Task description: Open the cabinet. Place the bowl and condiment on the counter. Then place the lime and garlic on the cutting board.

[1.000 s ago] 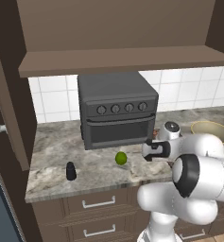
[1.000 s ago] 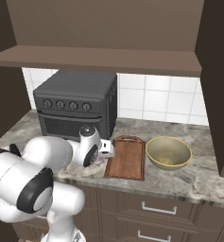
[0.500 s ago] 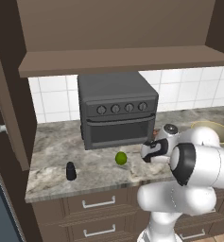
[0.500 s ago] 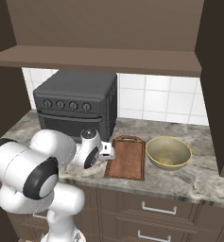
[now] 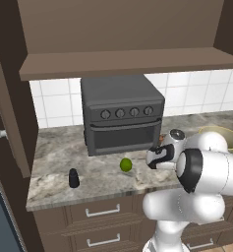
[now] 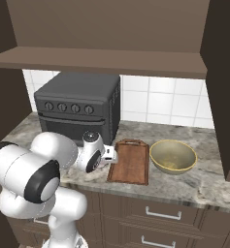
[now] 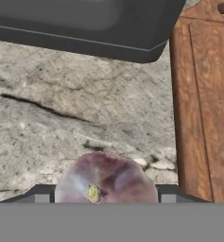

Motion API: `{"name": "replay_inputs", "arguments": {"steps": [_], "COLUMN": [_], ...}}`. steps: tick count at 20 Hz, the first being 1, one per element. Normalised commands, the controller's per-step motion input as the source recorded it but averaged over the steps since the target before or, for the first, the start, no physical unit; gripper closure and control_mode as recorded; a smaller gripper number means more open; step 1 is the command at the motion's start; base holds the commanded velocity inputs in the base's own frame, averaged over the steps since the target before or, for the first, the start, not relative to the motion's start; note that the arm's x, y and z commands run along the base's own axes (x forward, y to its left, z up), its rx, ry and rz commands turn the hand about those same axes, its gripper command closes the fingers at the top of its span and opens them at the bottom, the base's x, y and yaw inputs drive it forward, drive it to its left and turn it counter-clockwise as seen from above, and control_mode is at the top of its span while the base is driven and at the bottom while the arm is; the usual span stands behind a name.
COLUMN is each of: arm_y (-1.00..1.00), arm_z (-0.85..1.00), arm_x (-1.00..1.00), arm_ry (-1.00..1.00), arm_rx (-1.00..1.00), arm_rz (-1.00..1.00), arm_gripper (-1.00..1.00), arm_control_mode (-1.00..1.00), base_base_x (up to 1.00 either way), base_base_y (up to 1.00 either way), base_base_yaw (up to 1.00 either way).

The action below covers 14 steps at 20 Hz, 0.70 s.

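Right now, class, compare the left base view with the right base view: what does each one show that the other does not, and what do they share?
Left base view alone: the small round bright green lime and the small dark cylindrical condiment shaker, both standing apart on the stone.

Right base view alone: the flat reddish-brown wooden cutting board, lying bare beside the bowl.

Both: the dark grey toaster oven, the grey-beige marbled counter, the wide pale olive-beige bowl, and the white arm reaching low in front of the oven.

The desk (image 7: 61, 108) looks like matt marbled stone, the cutting board (image 7: 205, 104) is grained wood, and the garlic (image 7: 105, 182) has smooth skin.
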Motion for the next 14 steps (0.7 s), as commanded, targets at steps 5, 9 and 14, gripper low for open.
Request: {"name": "replay_inputs", "arguments": {"steps": [5,9,14], "arm_y": [-0.05,-0.17,-0.26], "arm_z": [0.17,0.25,0.07], "arm_x": [0.00,0.00,0.00], "arm_ry": [-0.03,-0.04,0.00], "arm_rx": [0.00,0.00,-0.07], "arm_rz": [0.00,0.00,-0.03], "arm_gripper": [1.00,1.00,1.00], "arm_control_mode": [-1.00,-1.00,-1.00], "base_base_x": [0.00,0.00,0.00], "base_base_y": [0.00,0.00,0.00], "base_base_yaw": [0.00,0.00,0.00]}}
